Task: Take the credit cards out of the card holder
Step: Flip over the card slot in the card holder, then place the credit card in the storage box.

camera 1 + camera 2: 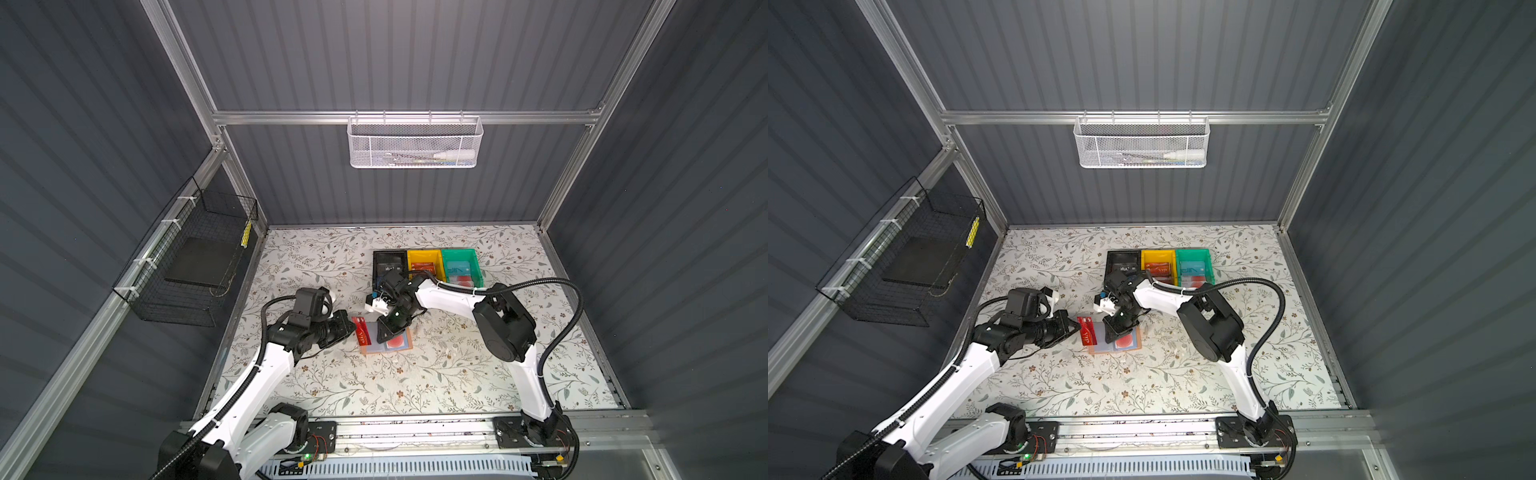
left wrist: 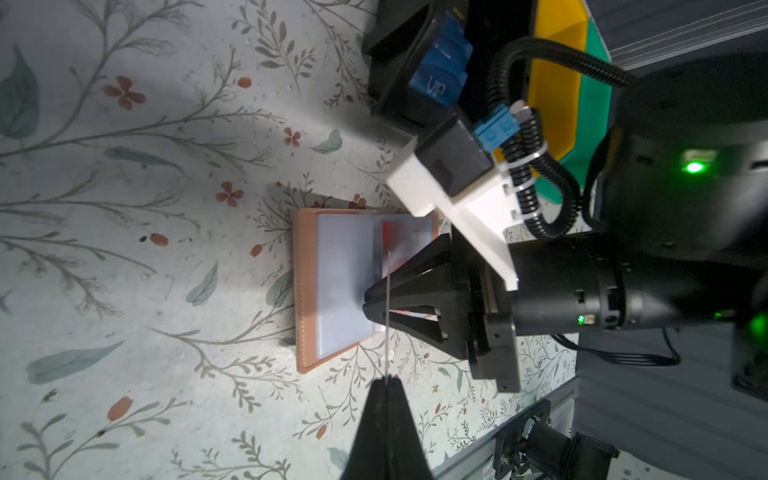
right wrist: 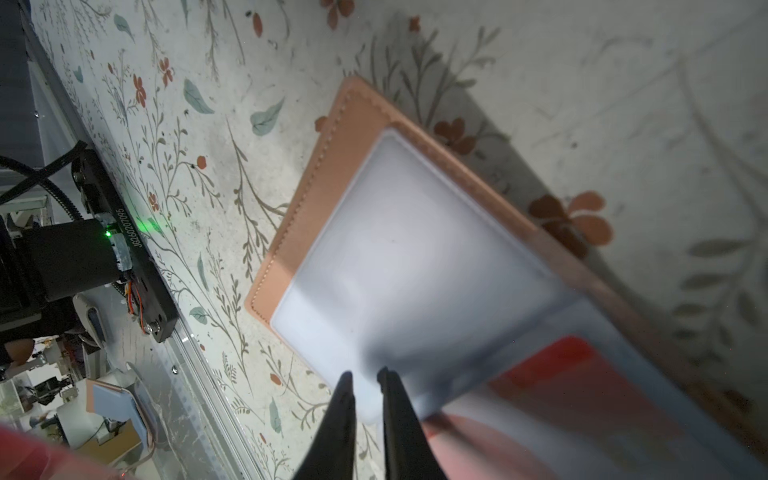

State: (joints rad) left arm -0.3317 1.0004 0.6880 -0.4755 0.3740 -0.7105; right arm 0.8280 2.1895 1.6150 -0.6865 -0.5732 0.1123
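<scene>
The peach-pink card holder (image 1: pixel 374 348) (image 1: pixel 1100 348) lies open on the floral table, its clear sleeves up (image 2: pixel 345 282) (image 3: pixel 415 249). A pale card with a red circle (image 1: pixel 397 342) (image 1: pixel 1124 341) sits in its right sleeve. My left gripper (image 1: pixel 353 328) (image 1: pixel 1077 328) (image 2: pixel 386 380) is shut on a red VIP card (image 1: pixel 361 332) (image 1: pixel 1087 332), which the left wrist view shows edge-on (image 2: pixel 387 270) in front of the holder. My right gripper (image 1: pixel 381 334) (image 1: pixel 1111 332) (image 2: pixel 368 301) (image 3: pixel 365 374) hangs low over the sleeves, its jaws a narrow gap apart with only the pale sleeve showing through the gap.
Behind the holder stand a black bin (image 1: pixel 376 259) with a blue VIP card (image 2: pixel 440 70), a yellow bin (image 1: pixel 424 252) and a green bin (image 1: pixel 478 270), each with cards. A black wire basket (image 1: pixel 195 257) hangs on the left wall, a white mesh basket (image 1: pixel 415 141) on the back rail.
</scene>
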